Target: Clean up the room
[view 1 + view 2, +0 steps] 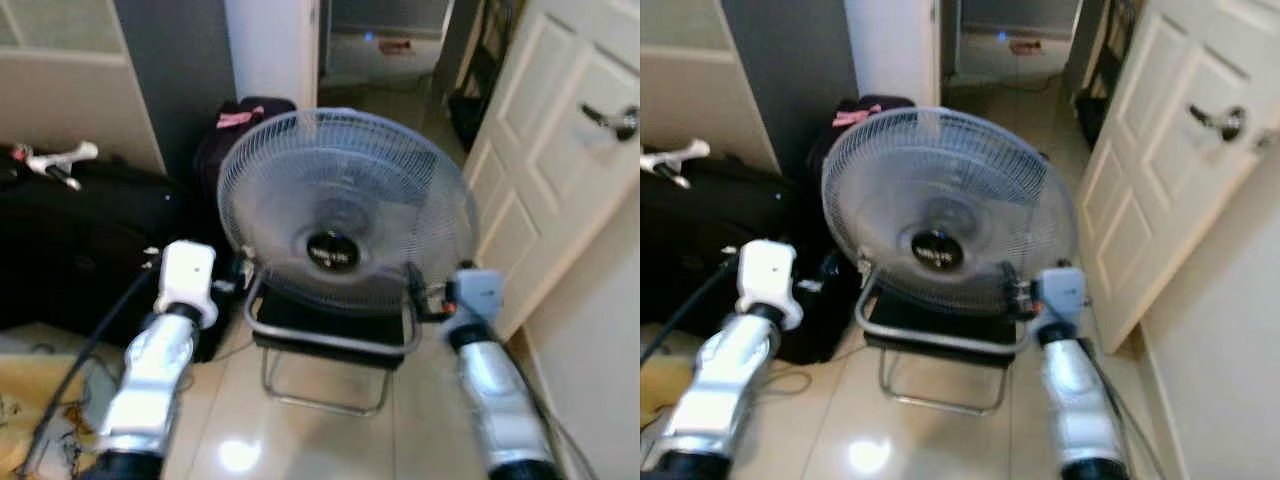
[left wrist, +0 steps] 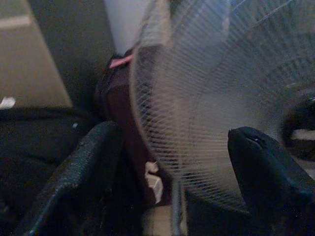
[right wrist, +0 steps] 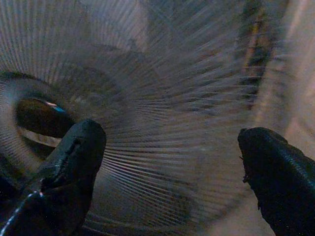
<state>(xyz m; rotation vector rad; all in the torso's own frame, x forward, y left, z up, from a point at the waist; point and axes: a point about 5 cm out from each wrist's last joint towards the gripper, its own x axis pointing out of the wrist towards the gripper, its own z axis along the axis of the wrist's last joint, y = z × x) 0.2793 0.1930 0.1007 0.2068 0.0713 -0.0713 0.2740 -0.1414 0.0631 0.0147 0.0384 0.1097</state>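
A grey floor fan (image 1: 345, 215) with a round wire grille and a black hub stands on a bent metal tube stand (image 1: 330, 345) on the glossy tiled floor. Both arms reach forward to it. My left gripper (image 2: 172, 187) is open at the fan's lower left rim, and the grille's edge lies between its black fingers (image 2: 83, 172). My right gripper (image 3: 172, 167) is open at the lower right rim, its fingers (image 3: 74, 162) spread wide just in front of the grille. Neither gripper holds anything.
A black suitcase (image 1: 80, 240) lies to the left, with a dark bag carrying a pink bow (image 1: 240, 118) behind the fan. A white panelled door (image 1: 560, 170) stands ajar on the right. A doorway (image 1: 385, 60) opens beyond. Yellow cloth and cables (image 1: 35, 400) lie at the lower left.
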